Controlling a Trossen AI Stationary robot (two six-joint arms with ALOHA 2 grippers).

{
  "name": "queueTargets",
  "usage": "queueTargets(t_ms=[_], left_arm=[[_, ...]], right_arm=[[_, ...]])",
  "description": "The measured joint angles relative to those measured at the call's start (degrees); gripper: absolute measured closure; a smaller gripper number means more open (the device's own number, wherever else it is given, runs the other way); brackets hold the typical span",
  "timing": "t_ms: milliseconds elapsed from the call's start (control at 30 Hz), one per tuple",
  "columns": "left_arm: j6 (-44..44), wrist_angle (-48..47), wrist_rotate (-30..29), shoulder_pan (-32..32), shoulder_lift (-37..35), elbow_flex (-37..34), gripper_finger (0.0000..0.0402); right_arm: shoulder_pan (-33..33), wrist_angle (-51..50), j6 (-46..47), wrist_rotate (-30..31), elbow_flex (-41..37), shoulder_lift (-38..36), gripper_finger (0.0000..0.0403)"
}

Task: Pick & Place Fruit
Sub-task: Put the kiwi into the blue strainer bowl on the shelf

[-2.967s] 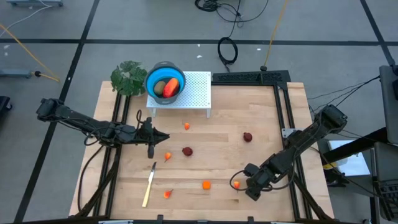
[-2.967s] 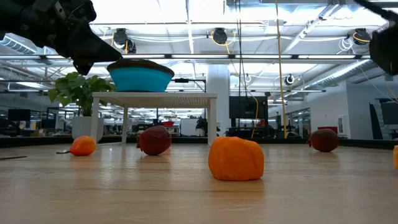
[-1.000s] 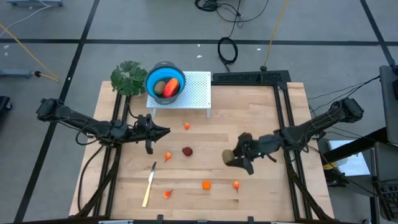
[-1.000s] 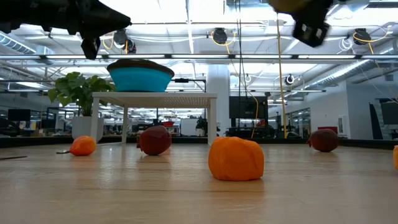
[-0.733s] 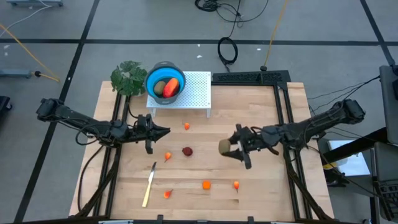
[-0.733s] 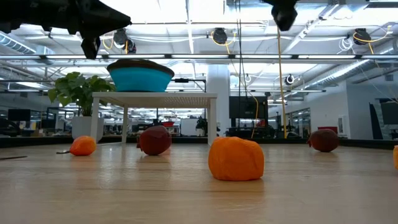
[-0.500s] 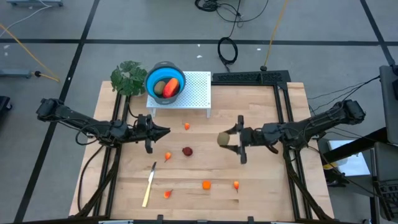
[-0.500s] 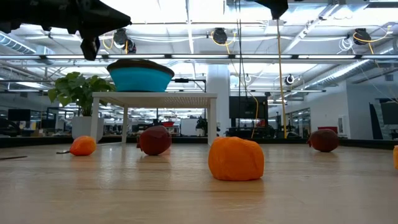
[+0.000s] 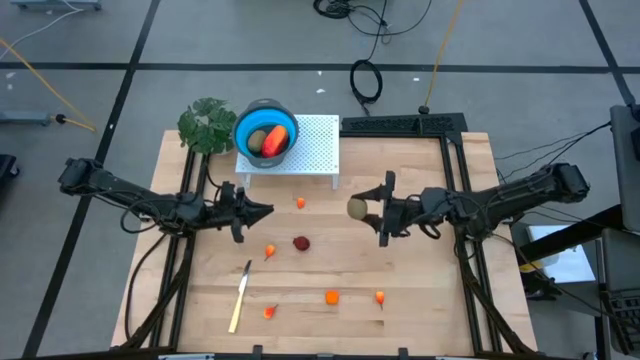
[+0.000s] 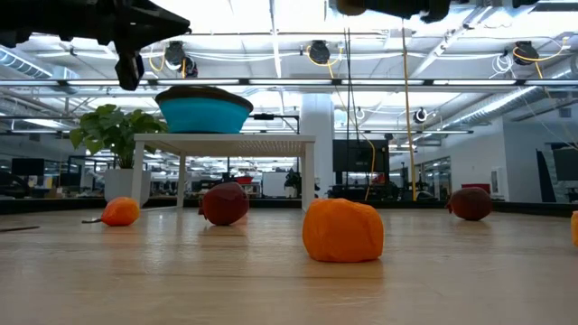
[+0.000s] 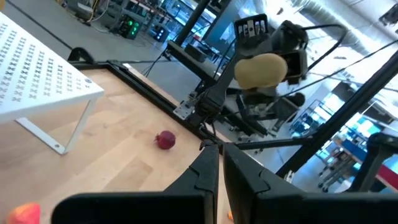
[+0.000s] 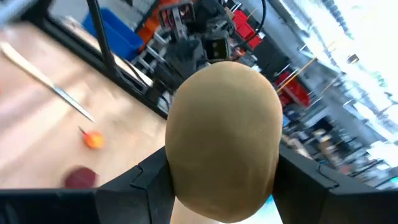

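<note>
My right gripper (image 9: 368, 209) is shut on an olive-brown oval fruit (image 9: 357, 208) in the air above the table's middle, right of the white stand (image 9: 318, 140). A blue bowl (image 9: 240, 128) on that stand holds an olive oval and a red-orange piece. On the table lie a dark red round fruit (image 9: 301, 242), another (image 11: 165, 140) and several tiny orange pieces (image 9: 332, 296). My left gripper (image 9: 262, 210) hovers shut at the left with nothing in it. My right gripper pinches the olive-brown oval fruit between its two fingers (image 12: 147, 180), one on each side of the oval's wide middle (image 12: 186, 155). The fingers lie level and come from the table's right. The fruit is lifted clear of the table.
A green plant (image 9: 207, 125) stands left of the bowl. A pale-handled knife (image 9: 240, 295) lies near the front left. Black rails (image 9: 455, 170) run along the table's right and far right edges. Bare wood lies between the stand and the right rail.
My right gripper has carried the oval fruit up and toward the table's far edge and left, nearer the stand, and has rolled about a quarter turn around its pointing line. My left gripper has risen a little and tilted up to level.
</note>
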Motion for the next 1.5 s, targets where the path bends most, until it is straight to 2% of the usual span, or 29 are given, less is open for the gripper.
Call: queueTargets(t_ms=[233,500,733,933,1033,1233,1500], left_arm=[[-1.0,0.75,0.0,0.01,0.0,0.0,0.038],[-1.2,0.79,-0.01,-0.01,0.04,0.0,0.038],[2.08,3.1,-0.48,0.01,0.17,0.0,0.038],[8.06,9.39,-0.63,0.0,0.15,0.0,0.038],[10.8,11.37,-0.65,0.0,0.16,0.21,0.0373],[15.72,11.15,-1.14,-0.01,1.66,4.19,0.0323],[21.07,9.17,0.28,0.01,9.49,12.13,0.0247]], right_arm=[[-2.47,3.18,-9.41,-0.15,0.0,0.0,0.0197],[-3.08,5.06,-8.75,-0.43,0.0,0.0,0.0197],[-3.08,5.08,4.13,-0.95,0.0,0.0,0.0197],[-3.19,4.99,18.19,-8.13,0.0,0.24,0.0197],[-3.22,4.96,24.61,-9.82,0.04,0.96,0.0197],[-3.41,5.76,37.58,-11.65,0.07,4.28,0.0197],[-4.42,14.33,50.04,-19.78,0.07,10.99,0.0197]])
